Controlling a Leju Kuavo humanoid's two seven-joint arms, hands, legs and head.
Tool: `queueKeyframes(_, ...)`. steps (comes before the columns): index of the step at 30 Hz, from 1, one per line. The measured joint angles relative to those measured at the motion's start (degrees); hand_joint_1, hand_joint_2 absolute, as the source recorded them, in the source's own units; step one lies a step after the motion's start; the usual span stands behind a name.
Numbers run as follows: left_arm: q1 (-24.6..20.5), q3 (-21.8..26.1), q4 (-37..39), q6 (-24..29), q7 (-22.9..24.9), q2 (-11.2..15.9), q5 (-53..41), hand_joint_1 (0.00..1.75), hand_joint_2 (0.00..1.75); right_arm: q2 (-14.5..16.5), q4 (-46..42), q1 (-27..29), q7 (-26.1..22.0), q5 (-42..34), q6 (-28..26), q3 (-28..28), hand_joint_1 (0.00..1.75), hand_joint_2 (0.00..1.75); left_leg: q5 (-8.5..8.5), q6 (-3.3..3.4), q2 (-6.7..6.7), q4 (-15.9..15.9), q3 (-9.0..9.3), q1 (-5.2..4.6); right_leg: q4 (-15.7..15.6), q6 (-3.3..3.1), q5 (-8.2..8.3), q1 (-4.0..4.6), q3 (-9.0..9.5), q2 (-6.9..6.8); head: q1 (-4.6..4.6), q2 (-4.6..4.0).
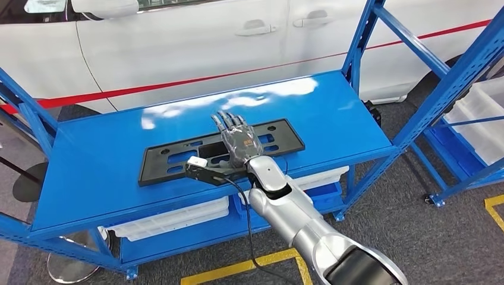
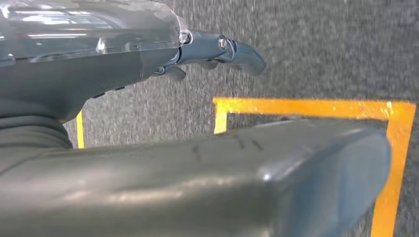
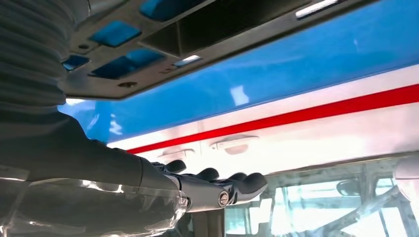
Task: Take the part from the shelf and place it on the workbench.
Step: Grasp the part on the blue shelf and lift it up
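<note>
My right hand [image 1: 236, 142] hovers, fingers straight and spread, over the long black part [image 1: 172, 159], which lies left-to-right.

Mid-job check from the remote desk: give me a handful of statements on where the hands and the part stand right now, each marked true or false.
1. The black part lies flat on the blue shelf. True.
2. The right hand is stretched out over the part with its fingers straight. True.
3. The right hand has lifted the part clear of the shelf. False: the part rests on the shelf surface, and the hand's fingers are extended, not wrapped round it.
4. The left hand is holding a second part. False: it holds nothing, with carpet and yellow floor tape beyond it.
5. A white car with a red stripe stands behind the shelf. True.
</note>
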Motion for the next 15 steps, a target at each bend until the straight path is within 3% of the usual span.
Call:
queueKeyframes(2, 0.1, 0.1, 0.0, -0.3, -0.3, 0.0, -0.2, 0.0, 0.0, 0.0, -0.1, 0.4, 0.0, 0.8, 0.8, -0.2, 0.0, 1.75, -2.05, -0.22, 0.01, 6.5, -3.52, 0.06, 0.1, -0.25, -0.19, 0.21, 0.11, -0.02, 0.0, 0.0)
queueKeyframes(3, 0.1, 0.1, 0.0, -0.4, -0.5, 0.0, -0.3, 0.0, 0.0, 0.0, -0.3, 0.6, 0.0, 1.1, 1.2, -0.4, 0.0, 1.75, -1.52, -0.27, 0.01, 7.1, -4.12, 0.07, 0.2, -0.27, -0.31, 0.28, 0.16, 0.02, 0.0, 0.0)
queueKeyframes(4, 0.2, 0.2, -0.1, -0.5, -0.6, 0.0, -0.3, 0.0, 0.0, 0.0, -0.5, 0.8, 0.0, 1.4, 1.6, -0.5, 0.0, 1.75, 0.08, -0.25, 0.02, 5.4, -3.55, 0.07, 0.3, -0.23, -0.47, 0.31, 0.26, 0.09, 0.0, 0.0)
queueKeyframes(5, 0.2, 0.3, -0.2, -0.7, -0.7, 0.0, -0.3, 0.0, 0.0, 0.0, -0.8, 0.9, 0.0, 1.6, 2.1, -0.6, 0.0, 1.75, 2.43, -0.16, 0.04, 1.7, -1.96, 0.08, 0.5, -0.12, -0.7, 0.32, 0.42, 0.15, 0.0, 0.0)
queueKeyframes(7, 0.1, 0.5, -0.4, -1.0, -0.8, 0.0, -0.4, 0.0, 0.0, -0.1, -1.5, 1.0, -0.1, 2.0, 2.8, -0.8, 0.0, 1.75, 5.43, 0.25, 0.04, -5.5, 1.42, -0.06, 1.0, 0.3, -1.22, 0.5, 0.55, 0.25, 0.0, 0.0)
queueKeyframes(8, 0.0, 0.5, -0.4, -1.1, -0.9, 0.0, -0.4, 0.0, 0.0, -0.1, -2.0, 1.2, -0.3, 2.1, 3.2, -0.9, 0.0, 1.75, 5.97, 0.53, 0.01, -7.5, 2.36, -0.16, 1.2, 0.54, -1.37, 0.6, 0.52, 0.27, 0.01, 0.0)
queueKeyframes(12, 0.0, 0.7, -0.5, -1.4, -1.0, -0.1, -0.7, 0.0, 0.0, -0.2, -4.2, 2.4, -0.9, 2.3, 4.9, -0.9, 0.0, 1.75, 6.09, 1.79, -0.05, -8.5, 2.65, -0.14, 1.7, 1.55, -1.88, 0.56, 0.22, 0.25, 0.02, 0.0)
queueKeyframes(13, 0.0, 0.7, -0.6, -1.6, -1.0, -0.2, -0.8, 0.0, 0.0, -0.3, -4.7, 2.5, -1.1, 2.5, 5.2, -0.9, 0.0, 1.75, 6.2, 2.16, 0.0, -8.7, 2.7, -0.03, 3.1, 1.88, -2.81, 0.49, -0.39, 0.23, 0.02, 0.0)
queueKeyframes(15, -0.1, 0.8, -0.7, -1.7, -1.2, -0.2, -1.0, 0.0, 0.0, -0.4, -5.2, 2.8, -1.4, 2.7, 5.6, -0.9, 0.0, 1.75, 6.29, 2.59, 0.07, -8.9, 2.74, 0.07, 9.2, 2.47, -6.15, 0.21, -3.34, 0.16, 0.02, 0.0)
